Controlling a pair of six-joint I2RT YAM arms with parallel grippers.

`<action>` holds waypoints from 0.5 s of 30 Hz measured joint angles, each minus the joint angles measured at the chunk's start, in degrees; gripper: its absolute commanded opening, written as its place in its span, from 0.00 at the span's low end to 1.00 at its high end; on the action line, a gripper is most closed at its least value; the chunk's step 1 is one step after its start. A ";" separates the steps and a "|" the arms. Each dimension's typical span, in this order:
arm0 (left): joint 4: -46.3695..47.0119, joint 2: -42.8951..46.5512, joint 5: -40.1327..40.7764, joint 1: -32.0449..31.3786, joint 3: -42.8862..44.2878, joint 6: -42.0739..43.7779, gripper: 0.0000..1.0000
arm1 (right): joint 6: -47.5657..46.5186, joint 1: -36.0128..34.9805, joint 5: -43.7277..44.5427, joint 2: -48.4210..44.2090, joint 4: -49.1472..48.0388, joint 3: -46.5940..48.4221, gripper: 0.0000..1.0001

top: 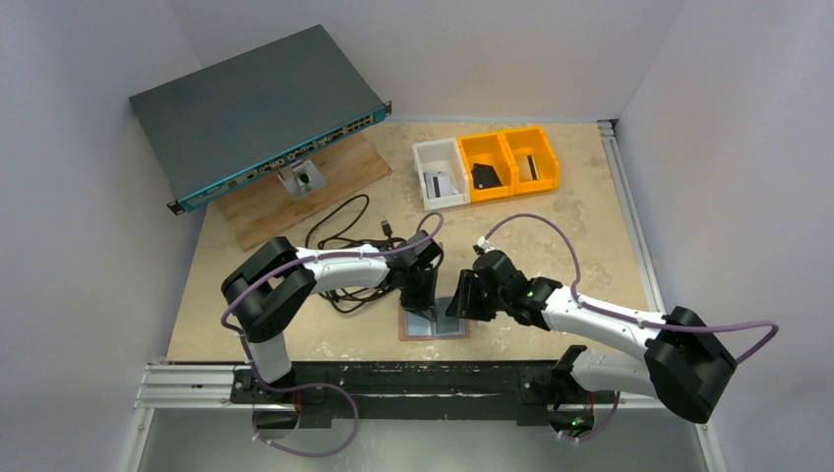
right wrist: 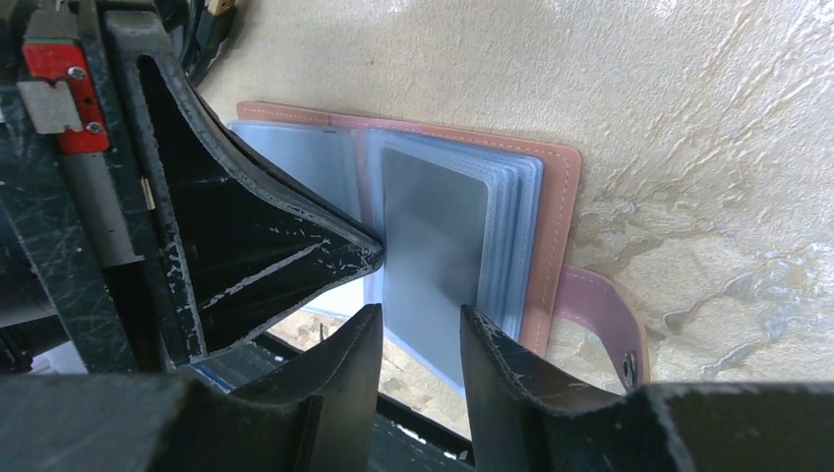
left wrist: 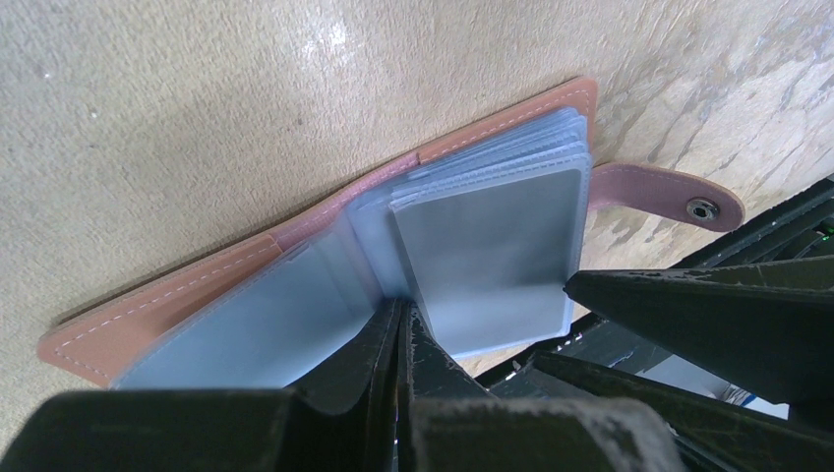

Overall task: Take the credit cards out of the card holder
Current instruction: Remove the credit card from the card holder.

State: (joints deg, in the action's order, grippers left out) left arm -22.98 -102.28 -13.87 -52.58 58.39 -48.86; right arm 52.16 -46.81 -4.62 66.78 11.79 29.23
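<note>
The card holder point(top: 433, 324) lies open on the table near the front edge, reddish-brown with its snap tab point(left wrist: 669, 192) out to one side. A grey card point(right wrist: 433, 231) sits in the top clear pocket point(left wrist: 487, 256). My left gripper point(left wrist: 398, 324) is shut, its tips pressed down at the fold between the pockets; it also shows in the top view point(top: 421, 295). My right gripper point(right wrist: 421, 320) is open, its fingers either side of the near edge of the grey card's pocket, not closed on it; it also shows in the top view point(top: 460, 301).
A white bin point(top: 440, 172) holding a white card with a black stripe and two orange bins point(top: 509, 157) stand at the back. A network switch point(top: 256, 108) lies on a wooden board point(top: 295, 197) at the back left. A black cable point(top: 344, 231) lies behind the left arm. The metal rail point(top: 393, 379) runs just before the holder.
</note>
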 measured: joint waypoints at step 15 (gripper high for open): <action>-0.02 0.00 0.00 0.00 0.00 -0.02 0.00 | 0.09 1.51 0.33 -0.83 1.01 -0.04 0.36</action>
State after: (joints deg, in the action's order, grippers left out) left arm -23.00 -102.28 -13.87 -52.58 58.39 -48.88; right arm 52.25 -45.30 -4.29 65.95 12.80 29.19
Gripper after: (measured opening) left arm 0.003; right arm 0.360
